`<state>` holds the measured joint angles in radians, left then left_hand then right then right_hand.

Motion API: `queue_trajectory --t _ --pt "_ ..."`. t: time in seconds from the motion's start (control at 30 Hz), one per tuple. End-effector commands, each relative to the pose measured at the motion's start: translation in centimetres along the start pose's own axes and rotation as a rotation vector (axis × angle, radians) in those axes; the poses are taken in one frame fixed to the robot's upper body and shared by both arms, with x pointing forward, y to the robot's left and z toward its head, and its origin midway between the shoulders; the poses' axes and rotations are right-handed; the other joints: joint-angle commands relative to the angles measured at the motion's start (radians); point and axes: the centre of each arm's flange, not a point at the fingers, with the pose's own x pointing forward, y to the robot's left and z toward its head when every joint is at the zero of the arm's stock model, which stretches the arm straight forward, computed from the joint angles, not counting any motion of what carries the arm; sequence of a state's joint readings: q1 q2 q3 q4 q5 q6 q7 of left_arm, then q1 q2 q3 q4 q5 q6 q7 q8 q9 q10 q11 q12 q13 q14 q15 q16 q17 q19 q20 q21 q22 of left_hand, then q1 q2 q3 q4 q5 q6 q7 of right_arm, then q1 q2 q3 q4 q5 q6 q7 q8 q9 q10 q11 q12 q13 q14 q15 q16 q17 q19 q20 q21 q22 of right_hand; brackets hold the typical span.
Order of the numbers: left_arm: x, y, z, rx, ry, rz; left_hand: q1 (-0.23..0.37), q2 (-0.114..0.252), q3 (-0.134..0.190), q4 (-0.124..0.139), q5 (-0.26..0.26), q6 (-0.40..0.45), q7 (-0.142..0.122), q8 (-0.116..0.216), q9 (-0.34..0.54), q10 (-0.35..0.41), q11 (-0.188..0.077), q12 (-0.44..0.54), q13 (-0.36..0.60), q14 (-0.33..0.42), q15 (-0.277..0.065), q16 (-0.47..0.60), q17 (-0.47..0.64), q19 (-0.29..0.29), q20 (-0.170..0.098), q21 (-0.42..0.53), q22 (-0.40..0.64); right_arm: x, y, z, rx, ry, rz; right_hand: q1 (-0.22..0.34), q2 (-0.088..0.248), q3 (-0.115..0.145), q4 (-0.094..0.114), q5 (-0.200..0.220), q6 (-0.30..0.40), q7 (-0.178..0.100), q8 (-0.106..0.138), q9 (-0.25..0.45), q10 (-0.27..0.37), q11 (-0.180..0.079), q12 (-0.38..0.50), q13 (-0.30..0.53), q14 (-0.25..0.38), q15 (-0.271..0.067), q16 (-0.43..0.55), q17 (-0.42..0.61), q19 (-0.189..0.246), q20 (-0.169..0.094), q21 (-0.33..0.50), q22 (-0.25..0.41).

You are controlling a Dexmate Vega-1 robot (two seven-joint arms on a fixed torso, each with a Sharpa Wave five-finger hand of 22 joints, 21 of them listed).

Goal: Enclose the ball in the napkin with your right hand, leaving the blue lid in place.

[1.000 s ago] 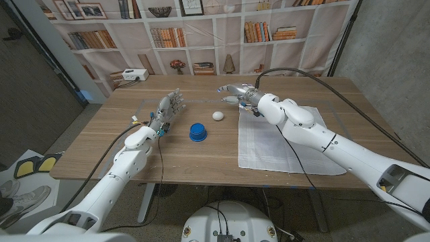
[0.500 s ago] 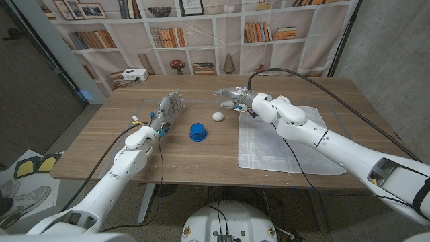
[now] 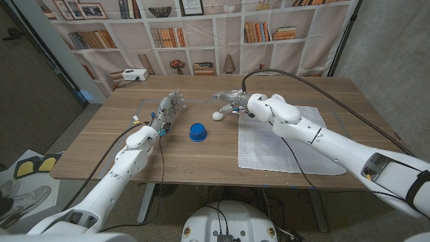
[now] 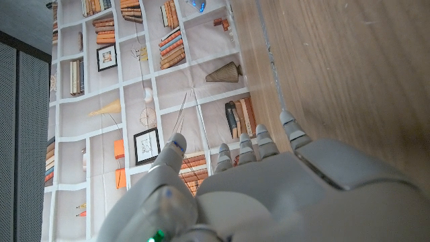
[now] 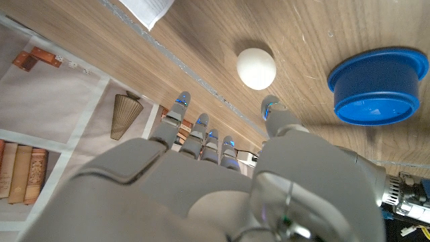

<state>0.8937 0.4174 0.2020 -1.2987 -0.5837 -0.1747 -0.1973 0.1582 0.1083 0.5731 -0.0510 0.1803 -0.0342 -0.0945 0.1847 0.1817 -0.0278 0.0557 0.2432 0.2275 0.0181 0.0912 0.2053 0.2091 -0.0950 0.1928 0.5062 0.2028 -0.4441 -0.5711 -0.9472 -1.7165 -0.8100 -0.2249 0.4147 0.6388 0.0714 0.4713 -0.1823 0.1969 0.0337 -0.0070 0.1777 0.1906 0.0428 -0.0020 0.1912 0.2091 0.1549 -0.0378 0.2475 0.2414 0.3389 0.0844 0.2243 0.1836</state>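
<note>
The right hand (image 3: 227, 99) hangs just above the table in the upper middle of the head view, fingers spread and holding nothing, close behind the white ball (image 3: 217, 115). The ball lies bare on the wood between the blue lid (image 3: 197, 132) to its lower left and the white napkin (image 3: 282, 144) spread flat to its right. The left hand (image 3: 168, 109) stands left of centre, fingers apart and empty. The main risk is a clumsy touch: a round ball will probably roll when nudged, and a push from behind could send it into the lid. Whether any fingertip already touches the ball is hard to tell from the right wrist view.
</note>
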Motion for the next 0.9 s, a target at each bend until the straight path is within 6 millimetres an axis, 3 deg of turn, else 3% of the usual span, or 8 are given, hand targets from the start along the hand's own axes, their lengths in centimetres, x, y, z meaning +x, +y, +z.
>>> queue_trajectory --t 0.03,0.57,0.7,0.73,0.9 --pt "0.2 -0.1 -0.1 0.0 0.006 0.003 -0.009 0.0 0.0 0.006 -0.005 -0.007 -0.005 0.0 0.0 -0.008 0.003 -0.006 0.003 -0.001 0.012 0.005 0.002 0.0 0.007 0.0 0.001 1.5 0.7 0.4 -0.057 -0.013 0.091 0.02 0.007 0.003 0.007 0.005 0.003 -0.002 0.01 0.003 0.006 -0.003 0.008 0.003 0.017 -0.031 0.008 0.004 0.014 -0.009 0.006 0.005" --pt "0.7 0.0 -0.3 -0.004 0.011 0.002 -0.013 -0.002 -0.001 0.008 -0.005 -0.011 -0.002 0.0 -0.001 -0.009 0.003 -0.007 0.002 -0.001 0.012 0.005 0.001 -0.001 0.007 -0.002 0.001 2.5 2.1 0.7 -0.089 -0.016 0.177 0.043 0.007 -0.002 0.01 0.009 0.01 -0.007 0.016 0.002 0.022 -0.01 0.02 0.003 0.043 -0.04 0.019 0.008 0.036 -0.017 0.014 0.006" --pt "1.0 0.0 -0.3 -0.005 0.013 -0.001 -0.015 -0.003 -0.002 0.008 -0.006 -0.011 -0.002 0.001 -0.001 -0.01 0.003 -0.007 0.002 -0.001 0.011 0.005 0.001 -0.002 0.008 -0.003 0.001 2.9 2.4 0.9 -0.095 -0.028 0.192 0.062 0.011 -0.005 0.011 0.011 0.029 -0.006 0.023 0.002 0.042 -0.008 0.03 0.002 0.077 -0.049 0.034 0.014 0.071 -0.032 0.027 0.007" --pt "1.0 0.0 -0.3 -0.006 0.013 0.0 -0.015 -0.003 -0.002 0.008 -0.006 -0.011 -0.002 0.001 -0.001 -0.009 0.003 -0.007 0.002 -0.001 0.011 0.005 0.001 -0.002 0.008 -0.003 0.001 3.0 2.5 0.9 -0.096 -0.03 0.194 0.072 0.01 -0.012 0.013 0.011 0.035 -0.008 0.024 0.002 0.051 -0.008 0.034 0.002 0.085 -0.051 0.038 0.018 0.113 -0.048 0.045 0.01" --pt "1.1 0.0 -0.4 -0.01 0.016 0.0 -0.017 -0.004 -0.002 0.009 -0.006 -0.012 -0.001 0.001 -0.001 -0.01 0.003 -0.007 0.002 -0.002 0.011 0.005 0.001 -0.002 0.008 -0.003 0.001 3.7 2.9 0.6 -0.093 -0.024 0.212 0.092 0.019 -0.023 0.019 0.014 0.064 -0.015 0.031 0.002 0.071 -0.007 0.042 0.001 0.138 -0.064 0.064 0.034 0.183 -0.075 0.077 0.015"
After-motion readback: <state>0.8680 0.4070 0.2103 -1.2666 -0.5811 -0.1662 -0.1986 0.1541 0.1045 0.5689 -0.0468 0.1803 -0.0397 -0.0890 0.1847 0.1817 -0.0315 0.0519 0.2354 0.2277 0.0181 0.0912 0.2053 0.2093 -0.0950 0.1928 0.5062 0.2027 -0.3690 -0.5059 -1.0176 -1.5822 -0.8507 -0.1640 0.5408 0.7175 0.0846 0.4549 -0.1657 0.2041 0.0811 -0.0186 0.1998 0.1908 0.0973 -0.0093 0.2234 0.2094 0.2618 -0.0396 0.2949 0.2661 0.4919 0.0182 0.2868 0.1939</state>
